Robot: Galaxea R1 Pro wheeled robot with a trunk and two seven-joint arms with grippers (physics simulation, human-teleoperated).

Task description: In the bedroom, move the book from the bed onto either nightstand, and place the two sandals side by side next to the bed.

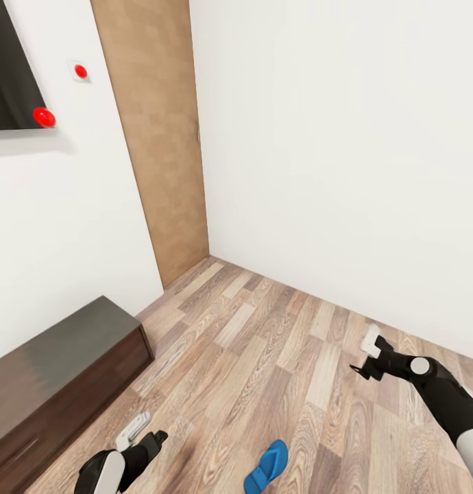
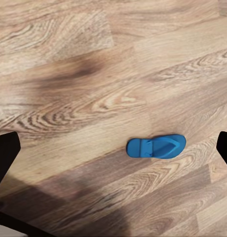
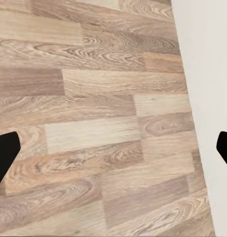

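Below my left gripper (image 2: 113, 148), whose jaws stand wide and empty, one blue sandal (image 2: 156, 146) lies flat on the wood floor (image 1: 277, 357), to its right, long axis slanting far-right. My right gripper (image 1: 368, 357), also open, hangs farther away.

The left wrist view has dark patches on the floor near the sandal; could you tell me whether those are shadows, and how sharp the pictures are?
Left wrist view: soft shadows on the floor, sandal crisp. Head view: walls lean, wide-angle distortion. Right wrist view: evenly lit.
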